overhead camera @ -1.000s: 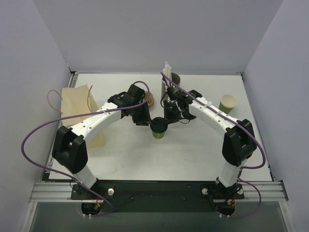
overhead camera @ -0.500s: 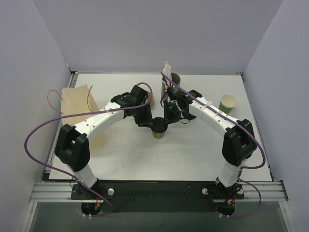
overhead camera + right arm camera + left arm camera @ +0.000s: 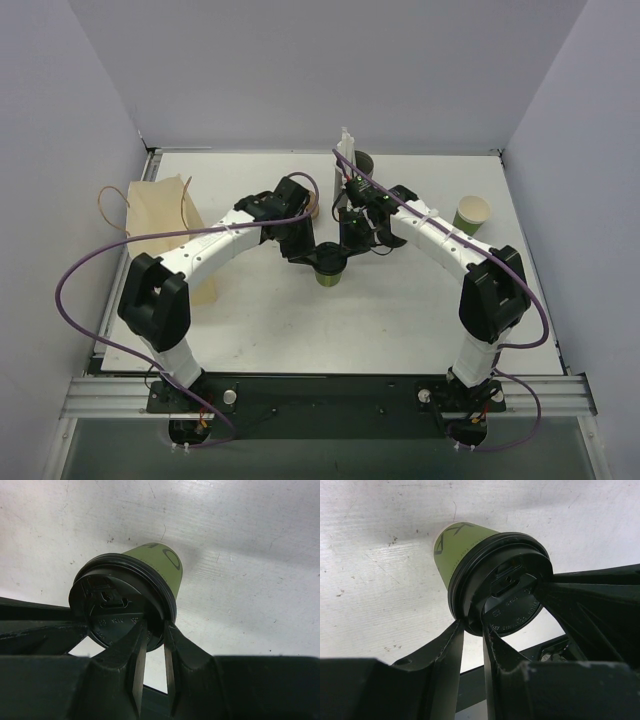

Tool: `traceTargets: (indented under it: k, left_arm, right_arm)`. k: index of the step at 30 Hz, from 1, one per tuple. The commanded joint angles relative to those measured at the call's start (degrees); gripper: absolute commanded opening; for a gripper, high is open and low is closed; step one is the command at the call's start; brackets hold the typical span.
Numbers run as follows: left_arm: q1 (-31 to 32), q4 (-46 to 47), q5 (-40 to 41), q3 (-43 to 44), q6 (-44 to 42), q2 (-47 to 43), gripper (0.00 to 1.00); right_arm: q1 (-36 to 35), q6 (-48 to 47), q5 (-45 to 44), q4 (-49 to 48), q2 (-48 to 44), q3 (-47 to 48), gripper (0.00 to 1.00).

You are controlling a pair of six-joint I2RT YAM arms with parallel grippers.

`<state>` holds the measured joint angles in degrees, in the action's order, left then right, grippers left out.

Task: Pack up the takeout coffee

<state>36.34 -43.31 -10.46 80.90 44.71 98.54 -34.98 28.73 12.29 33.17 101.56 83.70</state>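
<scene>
The takeout coffee (image 3: 329,275), a small green cup with a black lid (image 3: 512,592), stands upright at the middle of the table. My left gripper (image 3: 306,251) reaches it from the left. Its jaws (image 3: 472,630) are shut on the lid's rim, one finger (image 3: 451,645) outside the rim and the other on top of the lid. My right gripper (image 3: 350,246) comes in from the right and is shut on the opposite side of the rim (image 3: 154,630). One of its fingers (image 3: 134,645) lies across the lid (image 3: 112,605) and the other is outside it.
A brown paper bag (image 3: 160,225) with handles lies at the left. A second green cup (image 3: 471,214) without a lid stands at the right. A dark cup with white straws (image 3: 352,158) stands at the back. Something brownish (image 3: 313,205) shows behind the left wrist.
My left arm has moved down a little, and its jaws have narrowed slightly. The right arm and the cup have stayed put.
</scene>
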Motion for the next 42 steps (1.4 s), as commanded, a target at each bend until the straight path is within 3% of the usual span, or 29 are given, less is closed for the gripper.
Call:
traceTargets:
  k: [1,14,33,42]
  left_arm:
    - [0.3,0.2,3.6,2.3,-0.5,1.7,0.31]
    - [2.2,-2.6,10.0,0.3,-2.1,5.1,0.27]
    - [4.5,6.7,9.5,-17.7,3.1,5.6,0.27]
    - [5.1,8.8,9.6,-20.6,4.1,6.8,0.27]
  right_arm:
    - [-0.6,0.0,-2.4,4.5,3.0,-1.0,0.15]
    - [-1.5,0.4,-2.4,3.9,2.9,-2.7,0.15]
    - [-1.6,1.0,-1.9,2.6,1.8,-6.4,0.15]
    - [-2.9,1.6,-1.8,2.0,2.0,-7.4,0.15]
